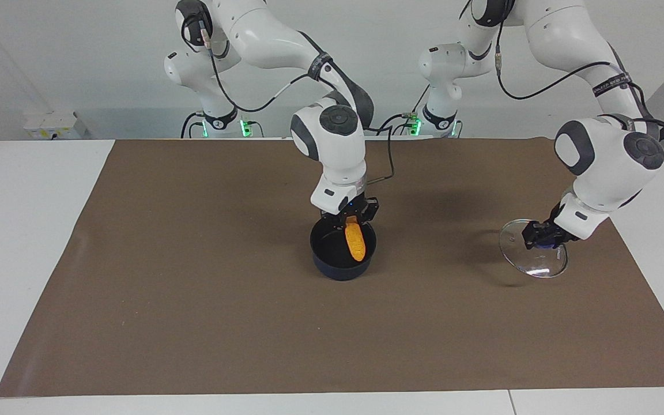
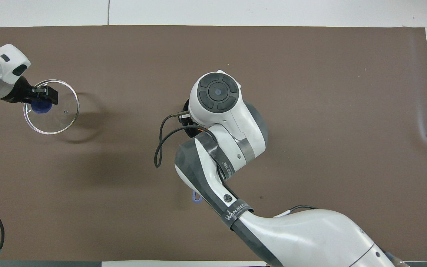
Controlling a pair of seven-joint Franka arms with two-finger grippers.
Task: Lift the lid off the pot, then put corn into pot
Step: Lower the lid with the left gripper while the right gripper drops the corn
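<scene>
Pot: small dark navy saucepan with a black inside (image 1: 340, 262) is sitting on the brown paper mat (image 1: 193, 288) about mid-table, uncovered; in the overhead view the right arm is covering nearly all of it, only the tip of its long blue handle (image 2: 197, 198) is showing, pointing toward the robots.
Pot contents: one thing only, the lower end of the corn is dipping below the rim into the black inside; whether it is touching the bottom, can't tell.
Corn: small orange-yellow bumpy cob (image 1: 355, 241) is hanging upright, slightly tilted, top end pinched by the right gripper.
Right gripper: right gripper (image 1: 353, 219) is hovering directly over the pot's mouth, fingers clamped on the corn's upper end, pointing straight down.
Lid: round clear glass disc with a metal rim and a blue knob (image 1: 534, 253) is being held tilted toward the left arm's end of the table, well apart from the pot; lower edge is well above the mat; shadow showing beside it on the mat.
Lid, overhead: glass disc (image 2: 56, 111) is showing with the blue knob partly under the black fingers.
Left gripper: left gripper (image 1: 544, 237) is gripping the lid by its blue knob, fingers closed around it.
Mat: brown sheet is covering most of the white table (image 1: 21, 230).
</scene>
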